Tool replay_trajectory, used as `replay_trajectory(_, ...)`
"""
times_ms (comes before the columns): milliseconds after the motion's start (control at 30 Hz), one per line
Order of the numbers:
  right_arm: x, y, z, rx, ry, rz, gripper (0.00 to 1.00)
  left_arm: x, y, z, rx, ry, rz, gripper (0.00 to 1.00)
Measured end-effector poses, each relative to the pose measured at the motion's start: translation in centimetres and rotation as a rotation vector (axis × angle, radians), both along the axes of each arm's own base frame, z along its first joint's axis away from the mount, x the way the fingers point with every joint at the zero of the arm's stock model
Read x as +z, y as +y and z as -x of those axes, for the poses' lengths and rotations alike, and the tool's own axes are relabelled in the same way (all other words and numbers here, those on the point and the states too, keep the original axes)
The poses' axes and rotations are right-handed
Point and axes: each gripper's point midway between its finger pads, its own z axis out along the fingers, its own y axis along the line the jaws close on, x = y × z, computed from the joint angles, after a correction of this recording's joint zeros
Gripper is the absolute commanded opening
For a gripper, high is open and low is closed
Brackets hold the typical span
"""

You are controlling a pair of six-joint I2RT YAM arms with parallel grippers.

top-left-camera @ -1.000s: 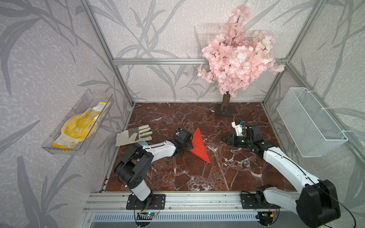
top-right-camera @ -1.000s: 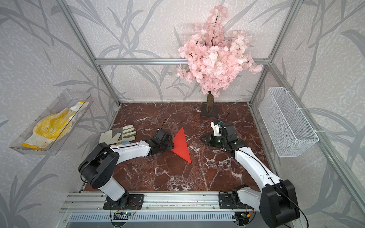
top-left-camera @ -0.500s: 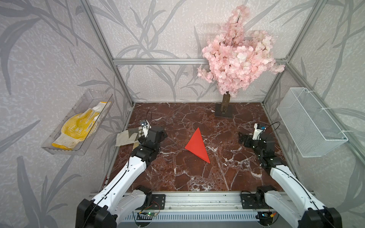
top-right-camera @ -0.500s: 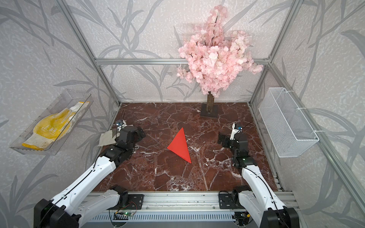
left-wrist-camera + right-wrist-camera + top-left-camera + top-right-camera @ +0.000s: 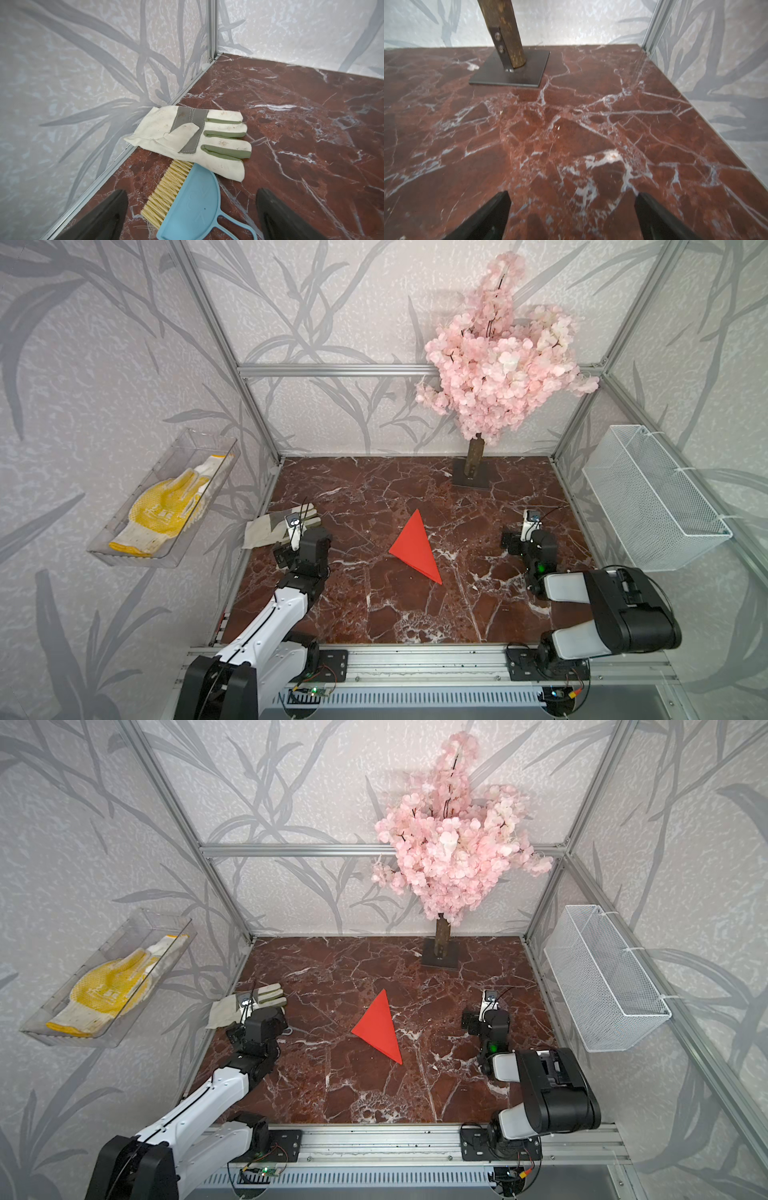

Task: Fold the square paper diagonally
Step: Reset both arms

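The square paper (image 5: 415, 548) lies flat as a red-orange triangle; both jaws stand wide, empty.

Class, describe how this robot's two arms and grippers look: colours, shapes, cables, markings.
Left arm and right arm: white shells, black joints, black base plates on a silver rail. Left gripper and right gripper: black tapering fingers. Small white wrist cameras with thin black wires; green light on the right arm.

Bright red-orange square paper (image 5: 415, 549), folded into a triangle, apparently flat, mid-table, long point toward the front
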Motion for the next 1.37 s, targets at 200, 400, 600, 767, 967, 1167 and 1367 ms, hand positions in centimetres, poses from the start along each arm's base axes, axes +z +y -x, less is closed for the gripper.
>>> replay_trajectory(200,0.1,-0.9,-0.9,-0.005,-0.016,-0.024,0.99,-2.3,-0.5,-2.0,-0.080,0.019,0.001,1.00)
replay_trajectory(400,1.8,-1.0,-2.6,0.002,-0.052,-0.041,0.99,-3.8,-1.3,-4.0,-0.164,0.033,0.006,1.00)
replay_trajectory(600,1.5,-0.9,-2.4,0.010,-0.039,-0.048,0.99,-4.4,-1.9,-6.2,-0.244,0.004,0.012,1.00)
replay_trajectory(767,1.5,-0.8,-2.4,0.010,-0.039,-0.051,0.99,-6.2,-1.6,-7.2,-0.259,0.018,0.036,1.00)
replay_trajectory(967,1.5,-0.8,-2.4,0.010,-0.039,-0.051,0.99,-5.6,-0.9,-7.8,-0.247,-0.016,0.058,1.00)
replay_trajectory(1167,1.5,-0.8,-2.4,0.010,-0.039,-0.051,0.99,-5.6,-1.0,-7.9,-0.254,-0.021,0.064,1.00)
replay_trajectory(1367,1.5,-0.8,-2.4,0.010,-0.039,-0.050,0.99,-5.6,-1.1,-7.9,-0.261,-0.021,0.068,1.00)
